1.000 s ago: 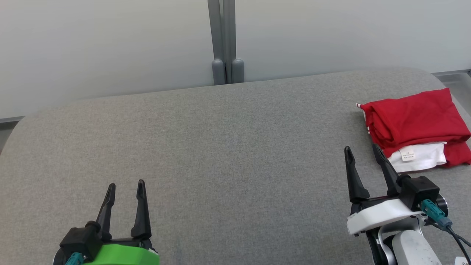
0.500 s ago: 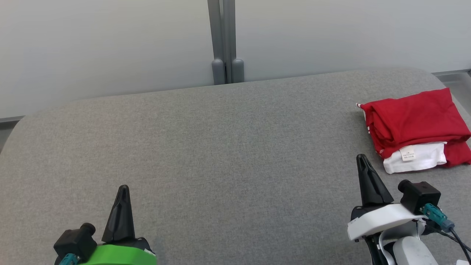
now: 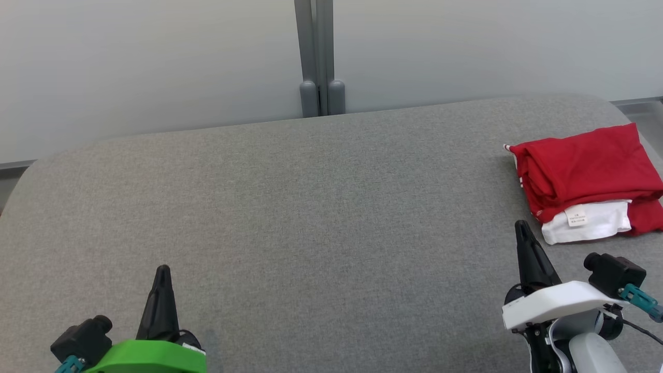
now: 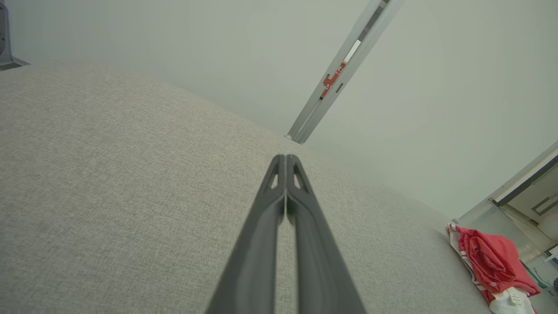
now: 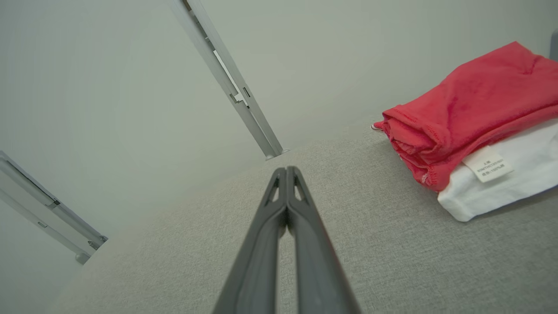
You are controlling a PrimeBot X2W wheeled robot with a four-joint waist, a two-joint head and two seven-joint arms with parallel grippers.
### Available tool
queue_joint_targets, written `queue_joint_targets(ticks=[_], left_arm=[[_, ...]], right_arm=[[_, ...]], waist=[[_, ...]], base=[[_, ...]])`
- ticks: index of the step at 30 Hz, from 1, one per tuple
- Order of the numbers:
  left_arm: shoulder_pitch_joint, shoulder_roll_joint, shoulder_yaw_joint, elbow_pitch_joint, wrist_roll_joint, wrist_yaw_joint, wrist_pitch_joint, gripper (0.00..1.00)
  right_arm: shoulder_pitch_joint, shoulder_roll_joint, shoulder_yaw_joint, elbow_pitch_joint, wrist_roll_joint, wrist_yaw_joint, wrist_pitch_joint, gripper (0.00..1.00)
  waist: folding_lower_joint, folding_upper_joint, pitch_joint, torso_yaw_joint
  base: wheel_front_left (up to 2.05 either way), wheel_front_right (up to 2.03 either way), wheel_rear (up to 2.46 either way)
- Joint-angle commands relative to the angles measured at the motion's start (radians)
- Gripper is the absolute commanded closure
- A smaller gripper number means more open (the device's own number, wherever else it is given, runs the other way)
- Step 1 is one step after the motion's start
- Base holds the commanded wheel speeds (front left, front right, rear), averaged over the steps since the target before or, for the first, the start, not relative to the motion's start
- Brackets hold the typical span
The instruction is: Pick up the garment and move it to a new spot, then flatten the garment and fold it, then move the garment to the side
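The folded red and white garment [image 3: 585,181] lies at the far right of the grey table [image 3: 311,217], a white label on its front fold. It shows large at the upper right of the right wrist view [image 5: 475,131] and small at the lower right of the left wrist view [image 4: 492,266]. My right gripper [image 3: 520,227] is shut and empty, its tip a little in front and left of the garment, apart from it. Near the table's front left, my left gripper [image 3: 163,270] is shut on nothing. Both wrist views show fingers pressed together, right gripper [image 5: 286,169] and left gripper [image 4: 285,157].
A pale wall with a grey vertical post [image 3: 317,57] runs behind the table. The table's rounded right corner lies just beyond the garment, with floor [image 3: 642,111] past it. Bare grey cloth stretches between the two grippers.
Both grippers went from open to shut over the last second and drew back toward the near edge. The garment has stayed where it lies.
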State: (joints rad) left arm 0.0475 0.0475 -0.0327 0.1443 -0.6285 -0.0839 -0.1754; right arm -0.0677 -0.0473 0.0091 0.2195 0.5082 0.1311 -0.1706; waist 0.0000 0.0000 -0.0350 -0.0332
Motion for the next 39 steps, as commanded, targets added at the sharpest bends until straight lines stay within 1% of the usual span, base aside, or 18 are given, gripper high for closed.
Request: queue_joint_targets(ticks=[1,17,39], left_arm=[[-0.042,0.006,0.009,-0.009,-0.037,-0.006,0.008,1.0],[-0.069,0.008,0.038,0.015,-0.252,-0.016,0.07,1.0],[-0.101,0.009,0.073,0.042,-0.492,-0.026,0.14,1.0]], right_arm=[[-0.026,-0.003,-0.007,-0.012,0.041,0.0,0.008,1.0],[-0.032,-0.003,-0.034,-0.004,0.281,0.0,0.071,1.0],[-0.037,-0.004,-0.064,0.005,0.547,0.0,0.141,1.0]], waist=[[0.0,0.0,0.001,0.0],[0.0,0.0,0.006,0.005],[0.0,0.0,0.014,0.012]], base=[[0.0,0.0,0.0],[0.0,0.0,0.0],[0.0,0.0,0.0]])
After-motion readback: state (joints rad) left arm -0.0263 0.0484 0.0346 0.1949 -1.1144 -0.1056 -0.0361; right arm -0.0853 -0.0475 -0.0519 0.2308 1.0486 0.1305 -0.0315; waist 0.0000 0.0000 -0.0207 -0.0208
